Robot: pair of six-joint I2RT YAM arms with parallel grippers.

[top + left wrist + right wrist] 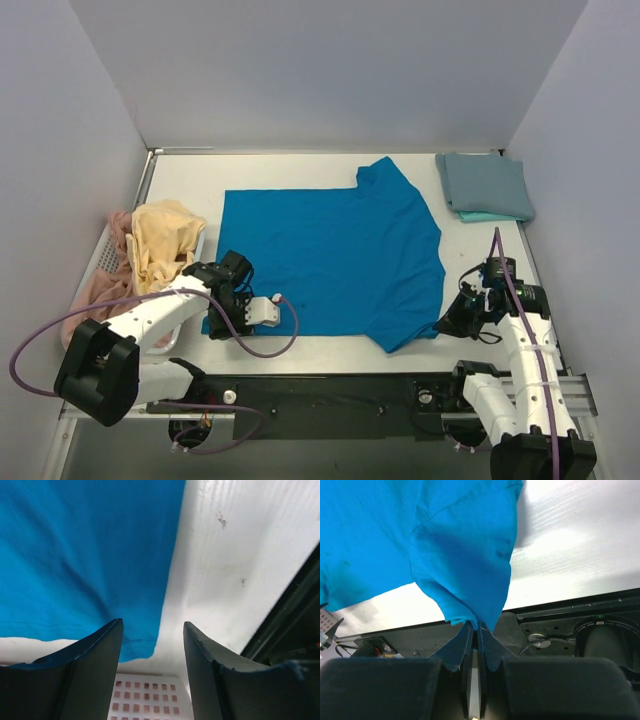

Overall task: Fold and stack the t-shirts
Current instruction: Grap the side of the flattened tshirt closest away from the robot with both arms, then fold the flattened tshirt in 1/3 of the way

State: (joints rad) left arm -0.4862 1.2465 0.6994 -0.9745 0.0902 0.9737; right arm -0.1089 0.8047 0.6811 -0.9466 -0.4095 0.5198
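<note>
Pale grey walls box in a white bench (300, 170) on three sides, so the working room is modest.

At the far left a white perforated basket (101, 248) holds a crumpled pale yellow-orange cloth shirt (165, 235) on top of a dusty pink one (100, 290). Just right of it, the left end effector (152, 630) sits low at the near-left corner of the bright blue short-sleeved t-shirt (330, 250). Its fingers are spread wide, with the hem corner lying between them and not gripped. The blue shirt itself is spread flat across the middle of the bench. The right end effector (475, 627) is pinched tight on the shirt's near-right sleeve, and the cloth hangs from that pinch.

The step looks like taking both near corners for the first fold. To do it well, I would have the left fingers close squarely over the hem corner, catching both layers. Both arms should then lift together and level, so the near edge stays straight and no crease drags in.

Room is tightest on the left, where basket and corner nearly touch. The near hem lies close to the black rail (330, 390) along the bench front. There is bare bench beyond the far hem to lay cloth over. A folded dull teal shirt (485, 185) sits in the far right corner, just beside the blue sleeve, and should be kept clear.
</note>
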